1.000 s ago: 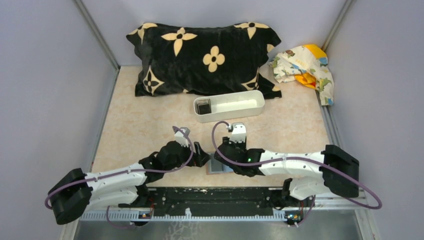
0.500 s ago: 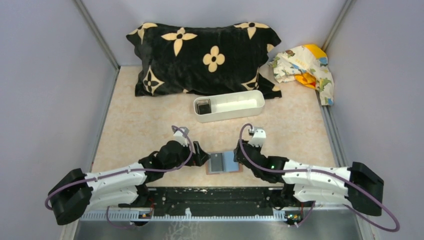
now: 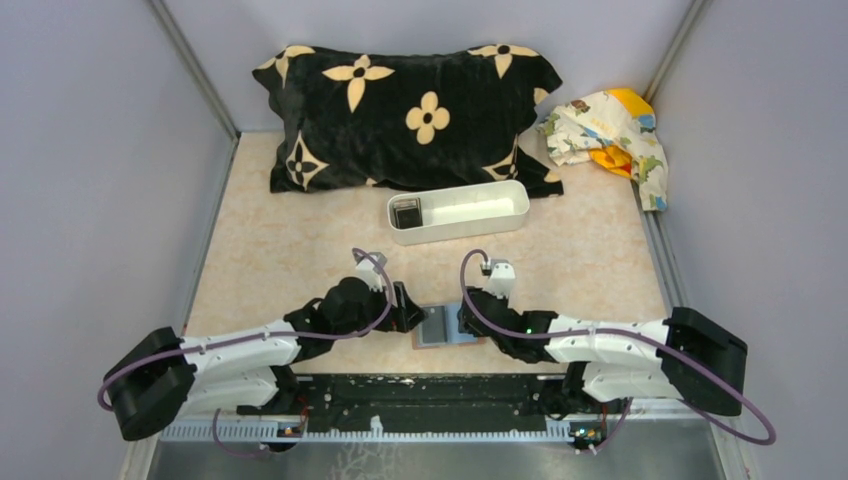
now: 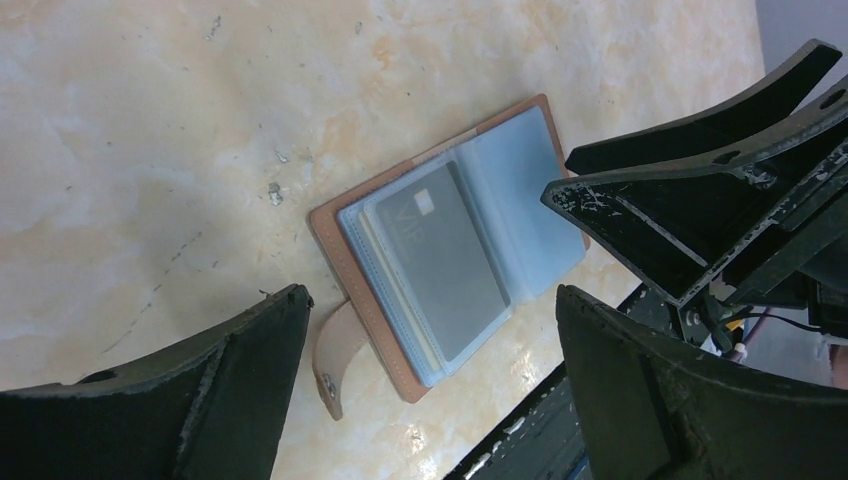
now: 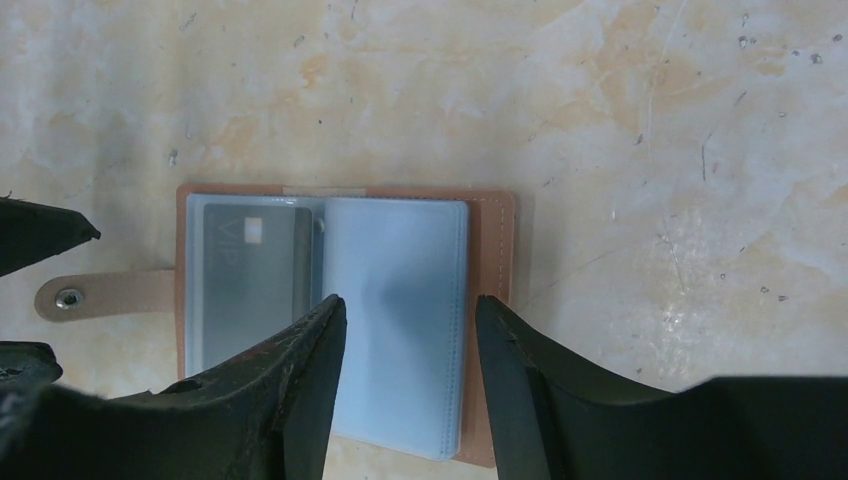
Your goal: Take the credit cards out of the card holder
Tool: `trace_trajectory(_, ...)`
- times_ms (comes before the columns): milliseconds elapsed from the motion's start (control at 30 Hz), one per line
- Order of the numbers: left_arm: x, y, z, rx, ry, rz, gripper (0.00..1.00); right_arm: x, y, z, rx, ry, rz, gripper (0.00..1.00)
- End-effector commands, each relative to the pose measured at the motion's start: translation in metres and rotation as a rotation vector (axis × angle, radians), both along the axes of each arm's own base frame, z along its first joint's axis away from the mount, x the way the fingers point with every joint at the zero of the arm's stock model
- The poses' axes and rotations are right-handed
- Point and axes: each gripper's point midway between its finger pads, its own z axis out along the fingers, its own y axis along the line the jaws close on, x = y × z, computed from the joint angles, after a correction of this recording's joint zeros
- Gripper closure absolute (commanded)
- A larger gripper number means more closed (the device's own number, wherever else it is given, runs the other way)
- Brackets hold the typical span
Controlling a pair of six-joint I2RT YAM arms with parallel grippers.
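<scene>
card holder (image 3: 447,326): open flat on the surface (image 3: 300,260), 6 o'clock of the white tray (image 3: 515,205), between both arms.
grey card (image 5: 255,280): seated in the strap-side pocket.
left end effector (image 4: 430,300): spread wide, empty.
right end effector (image 5: 410,305): released, over the holder's empty half.
risk: I may pinch sleeve instead of card; nothing pins the holder, so it could drag or lift along.

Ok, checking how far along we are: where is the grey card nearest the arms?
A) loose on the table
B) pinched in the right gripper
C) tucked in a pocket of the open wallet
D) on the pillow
C: the grey card sits inside a pocket of the wallet, which lies open and flat.
</scene>
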Motion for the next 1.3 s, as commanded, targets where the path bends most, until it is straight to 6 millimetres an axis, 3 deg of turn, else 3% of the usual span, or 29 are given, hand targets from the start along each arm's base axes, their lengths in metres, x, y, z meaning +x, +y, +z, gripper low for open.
trace_trajectory(0, 0.0, -0.017, 0.008, -0.054, 0.01, -0.05, 0.03, 0.002, 0.012, 0.01, 0.061, -0.008, 0.014, 0.49)
trace_trajectory(133, 0.0, -0.023, 0.001, -0.038, 0.041, -0.061, 0.07, -0.001, 0.025, 0.006, 0.064, 0.018, 0.062, 0.49)
trace_trajectory(367, -0.002, -0.019, -0.012, -0.026, 0.063, -0.044, 0.36, -0.003, 0.041, 0.002, 0.075, 0.042, 0.101, 0.65)
trace_trajectory(567, -0.003, -0.019, -0.015, -0.024, 0.069, -0.044, 0.64, 0.003, 0.027, 0.018, 0.041, -0.011, 0.047, 0.65)
trace_trajectory(733, -0.004, -0.018, -0.015, -0.027, 0.07, -0.047, 0.89, 0.005, 0.018, 0.045, 0.077, -0.085, 0.035, 0.56)
trace_trajectory(800, -0.005, -0.017, -0.015, -0.031, 0.074, -0.045, 0.88, 0.004, 0.021, 0.057, 0.093, -0.11, 0.051, 0.55)
trace_trajectory(867, -0.007, -0.015, -0.013, -0.038, 0.079, -0.04, 0.75, 0.002, 0.027, 0.064, 0.082, -0.121, 0.078, 0.54)
trace_trajectory(900, -0.008, -0.014, -0.012, -0.044, 0.084, -0.035, 0.59, 0.002, 0.032, 0.066, 0.071, -0.123, 0.093, 0.54)
trace_trajectory(933, -0.009, -0.012, -0.011, -0.051, 0.094, -0.024, 0.37, 0.001, 0.037, 0.067, 0.057, -0.125, 0.111, 0.53)
trace_trajectory(967, -0.011, -0.01, -0.01, -0.062, 0.102, -0.012, 0.25, 0.001, 0.043, 0.068, 0.047, -0.125, 0.127, 0.53)
trace_trajectory(1000, -0.012, -0.007, -0.01, -0.072, 0.11, 0.0, 0.18, 0.0, 0.05, 0.069, 0.047, -0.123, 0.146, 0.53)
trace_trajectory(1067, -0.014, -0.002, -0.01, -0.091, 0.125, 0.028, 0.15, -0.001, 0.062, 0.065, 0.052, -0.114, 0.174, 0.55)
trace_trajectory(1133, -0.017, 0.002, -0.01, -0.101, 0.133, 0.043, 0.17, -0.001, 0.07, 0.06, 0.067, -0.106, 0.186, 0.64)
trace_trajectory(1167, -0.018, 0.002, -0.011, -0.103, 0.138, 0.045, 0.2, -0.002, 0.073, 0.055, 0.067, -0.096, 0.189, 0.76)
trace_trajectory(1200, -0.02, 0.003, -0.012, -0.105, 0.146, 0.047, 0.24, -0.003, 0.074, 0.05, 0.067, -0.087, 0.189, 0.95)
trace_trajectory(1267, -0.021, 0.002, -0.013, -0.111, 0.156, 0.045, 0.3, -0.004, 0.074, 0.04, 0.051, -0.066, 0.183, 1.0)
